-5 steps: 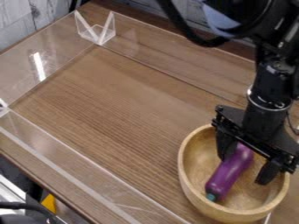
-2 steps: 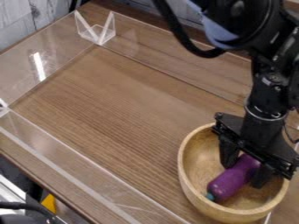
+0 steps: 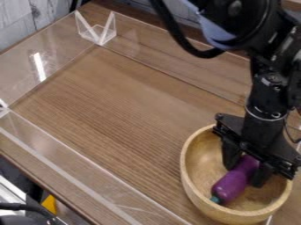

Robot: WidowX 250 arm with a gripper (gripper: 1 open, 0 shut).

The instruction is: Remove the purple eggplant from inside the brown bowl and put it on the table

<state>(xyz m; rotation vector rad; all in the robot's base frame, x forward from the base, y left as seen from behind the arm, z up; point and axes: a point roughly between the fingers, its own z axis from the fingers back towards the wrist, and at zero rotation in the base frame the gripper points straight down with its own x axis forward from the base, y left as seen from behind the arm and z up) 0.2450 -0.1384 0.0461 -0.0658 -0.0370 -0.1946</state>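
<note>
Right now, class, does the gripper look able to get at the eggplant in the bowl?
Probably yes: the gripper is already down inside the bowl, its fingers straddling the eggplant's upper end, with nothing else in the way.

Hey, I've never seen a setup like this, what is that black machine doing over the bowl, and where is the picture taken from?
It is a single camera view, looking down at an angle onto a wooden table edged with low clear walls. The black machine is a robot arm; at its lower end sits a pincer pointing straight down. It has dipped into a tan wooden bowl near the lower right corner. Inside the bowl lies a toy purple eggplant. The pincer's fingers stand on either side of the eggplant's upper end, but whether they already grip it cannot be told from this view. The eggplant lies in the bowl, not lifted.
</note>
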